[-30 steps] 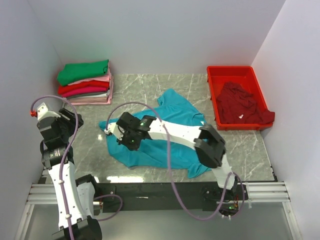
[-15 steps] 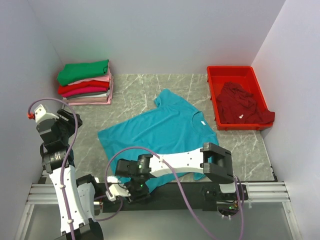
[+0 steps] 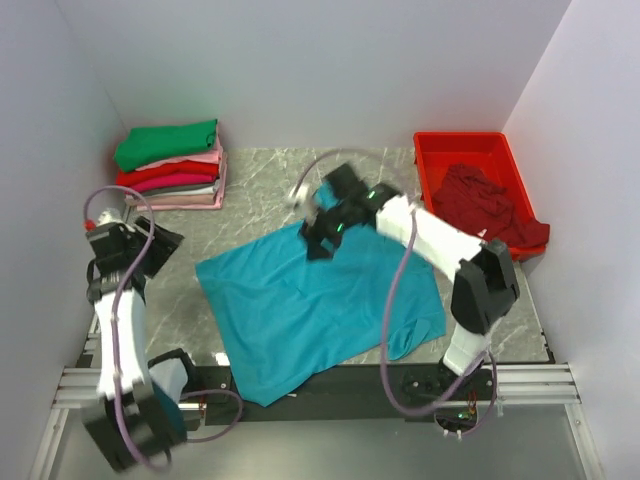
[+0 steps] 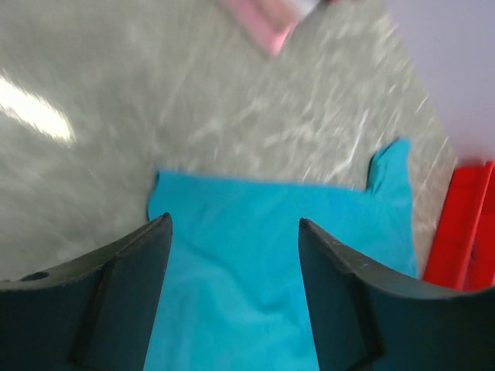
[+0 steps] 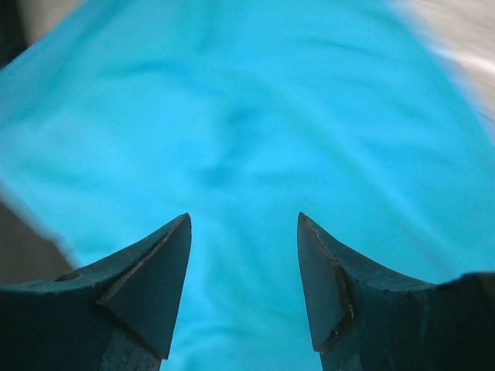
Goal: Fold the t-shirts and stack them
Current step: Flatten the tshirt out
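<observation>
Now the right gripper had swung from the worktop's near edge to the far side of the teal-blue t-shirt, which lay spread on the marbled surface between white walls. Both it and the left gripper gaped, holding nothing.

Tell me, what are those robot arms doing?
Two robot arms are folding t-shirts. A teal-blue shirt lies spread out on the table. The right gripper hovers open over it, holding nothing. The left gripper is open too, off to its left. Folded shirts sit stacked at the back left, and a maroon shirt waits in the red tray.
</observation>
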{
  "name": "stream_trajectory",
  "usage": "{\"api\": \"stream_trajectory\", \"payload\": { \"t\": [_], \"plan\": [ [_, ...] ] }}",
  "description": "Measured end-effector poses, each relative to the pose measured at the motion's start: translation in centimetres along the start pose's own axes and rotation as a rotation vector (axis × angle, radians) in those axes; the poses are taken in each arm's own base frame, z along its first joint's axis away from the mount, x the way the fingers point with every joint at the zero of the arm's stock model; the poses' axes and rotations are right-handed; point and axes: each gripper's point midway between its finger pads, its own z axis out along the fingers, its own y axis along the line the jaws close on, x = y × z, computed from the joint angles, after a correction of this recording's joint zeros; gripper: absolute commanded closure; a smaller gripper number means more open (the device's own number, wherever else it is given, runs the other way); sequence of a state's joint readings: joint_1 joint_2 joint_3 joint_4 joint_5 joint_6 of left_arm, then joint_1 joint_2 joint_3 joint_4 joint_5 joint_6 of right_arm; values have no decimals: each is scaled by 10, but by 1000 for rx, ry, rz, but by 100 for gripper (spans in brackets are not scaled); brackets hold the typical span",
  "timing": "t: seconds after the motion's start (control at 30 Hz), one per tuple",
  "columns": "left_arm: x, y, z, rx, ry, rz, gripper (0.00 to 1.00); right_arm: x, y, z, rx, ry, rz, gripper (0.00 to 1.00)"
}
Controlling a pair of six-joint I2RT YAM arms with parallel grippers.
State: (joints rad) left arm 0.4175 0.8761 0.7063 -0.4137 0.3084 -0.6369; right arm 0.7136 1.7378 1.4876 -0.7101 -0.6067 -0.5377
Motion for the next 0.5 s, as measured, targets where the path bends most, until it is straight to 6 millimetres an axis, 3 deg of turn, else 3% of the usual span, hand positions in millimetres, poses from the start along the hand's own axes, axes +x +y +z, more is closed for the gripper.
{"api": "stream_trajectory", "payload": {
  "t": [0.13, 0.23, 0.3, 0.37, 0.5],
  "plan": [
    [55, 33, 38, -87, 264, -151, 35, 17, -123, -42, 209, -81, 298, 38],
    [78, 50, 45, -142, 350, -200, 34, 62, -214, -69, 361, -106, 512, 38],
    [81, 53, 48, -154, 366, -207, 34, 96, -251, -78, 428, -88, 618, 38],
    [81, 55, 51, -160, 376, -210, 34, 128, -275, -79, 480, -53, 705, 38],
    [79, 59, 63, -180, 403, -207, 34, 165, -284, -65, 493, 23, 797, 37]
  ]
}}
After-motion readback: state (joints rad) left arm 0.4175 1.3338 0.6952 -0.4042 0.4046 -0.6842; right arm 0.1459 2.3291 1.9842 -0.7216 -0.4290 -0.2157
